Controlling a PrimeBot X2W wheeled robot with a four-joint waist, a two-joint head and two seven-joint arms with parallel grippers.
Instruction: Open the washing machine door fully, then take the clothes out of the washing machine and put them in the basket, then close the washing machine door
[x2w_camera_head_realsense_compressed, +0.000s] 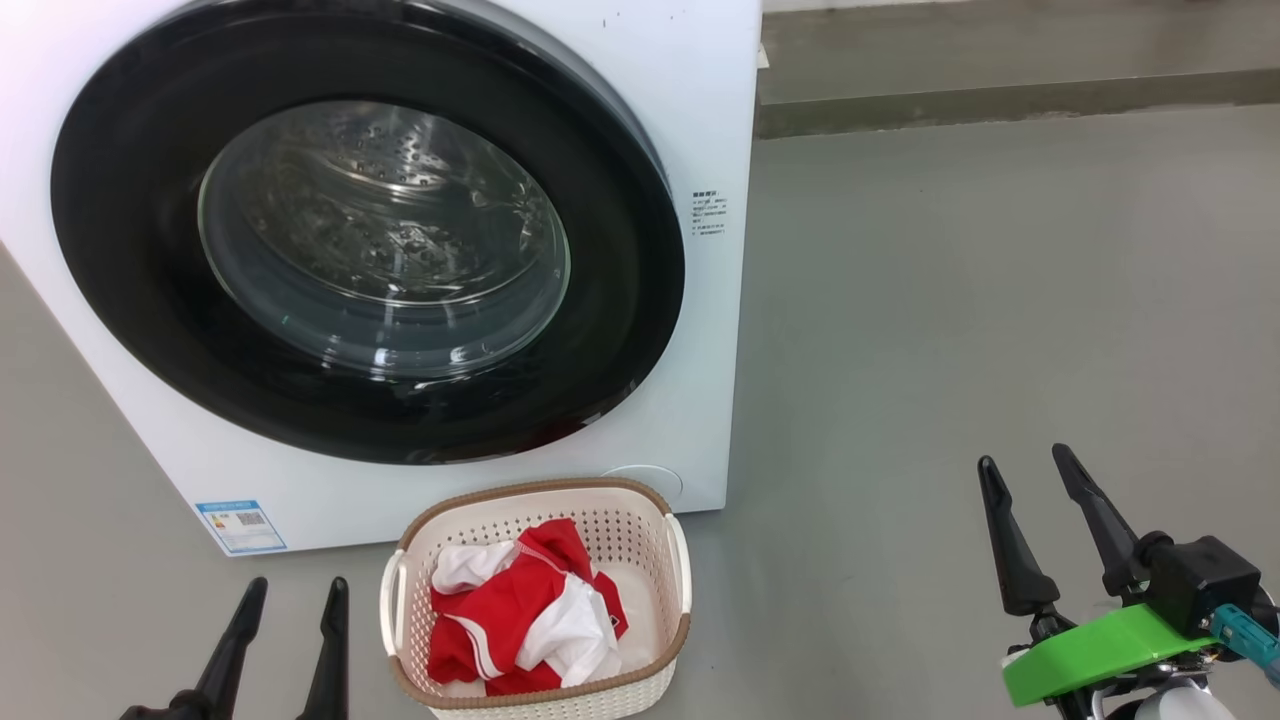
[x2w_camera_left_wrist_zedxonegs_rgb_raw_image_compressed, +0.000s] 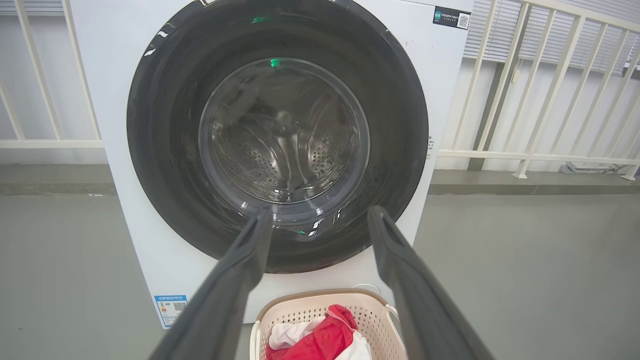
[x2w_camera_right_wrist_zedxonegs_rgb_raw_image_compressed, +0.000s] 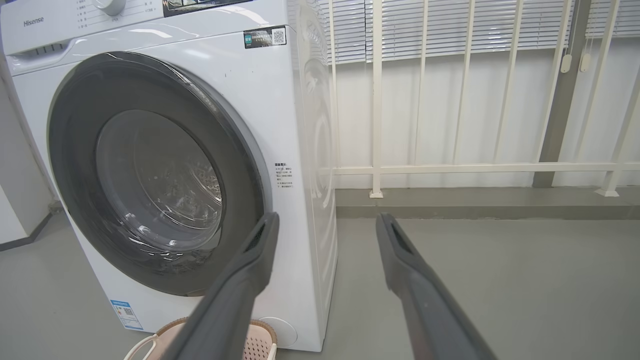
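while the washing machine door (x2w_camera_head_realsense_compressed: 130, 250) sits shut against the white washing machine (x2w_camera_head_realsense_compressed: 700, 100) at ten o'clock in the head view, the red and white clothes (x2w_camera_head_realsense_compressed: 520, 610) lie heaped in the basket (x2w_camera_head_realsense_compressed: 620, 530) at six o'clock, on the grey floor (x2w_camera_head_realsense_compressed: 950, 300) just before the machine. the left gripper (x2w_camera_head_realsense_compressed: 300, 582) at seven o'clock and the right gripper (x2w_camera_head_realsense_compressed: 1024, 458) at four o'clock both have their fingers spread, holding nothing, apart from the basket.

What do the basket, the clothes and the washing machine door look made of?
The basket: matte cream plastic, by its moulded perforated walls; brown rim trim looks woven, unclear.
The clothes: soft red and white fabric, crumpled in folds.
The washing machine door: glossy black rim, probably plastic, showing reflections; clear bulging window, likely glass.
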